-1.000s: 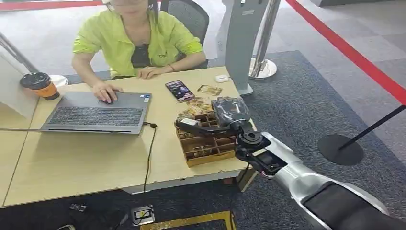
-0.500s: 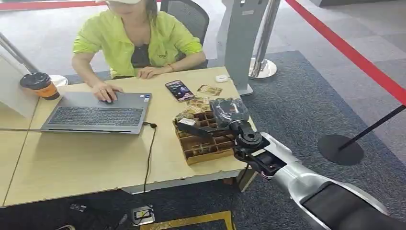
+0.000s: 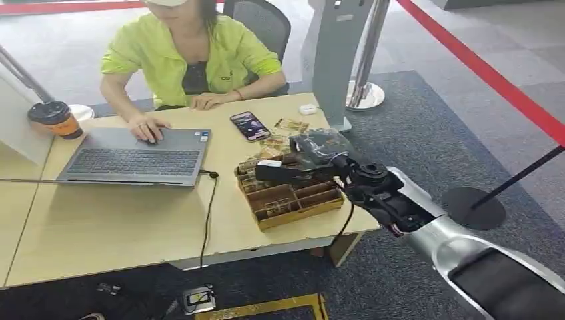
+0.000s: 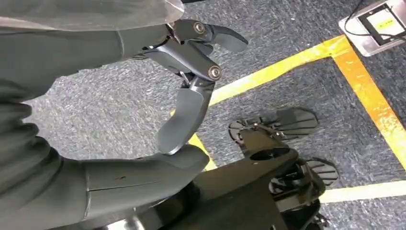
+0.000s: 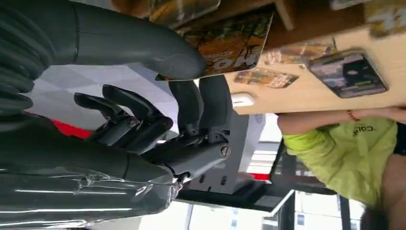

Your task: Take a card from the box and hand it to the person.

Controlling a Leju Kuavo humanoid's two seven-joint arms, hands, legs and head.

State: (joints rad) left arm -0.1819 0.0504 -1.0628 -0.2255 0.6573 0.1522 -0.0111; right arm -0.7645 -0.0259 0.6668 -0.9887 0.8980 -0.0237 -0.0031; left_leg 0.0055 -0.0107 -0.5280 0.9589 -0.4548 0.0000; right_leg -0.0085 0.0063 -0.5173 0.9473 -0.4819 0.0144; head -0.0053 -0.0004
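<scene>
A light wooden desk is standing on dark grey carpet — pale floor is stretching beyond, crossed by a red line. A mesh office chair is sitting behind (partly hidden), beside a grey kiosk stand.

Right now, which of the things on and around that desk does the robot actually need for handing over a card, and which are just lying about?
Needed for the job:
- card pinched in the right hand
- person at the desk

Just lying about:
- wooden card box
- laptop
- phone
- coffee cup
- loose cards beside the phone
- small white case
</scene>
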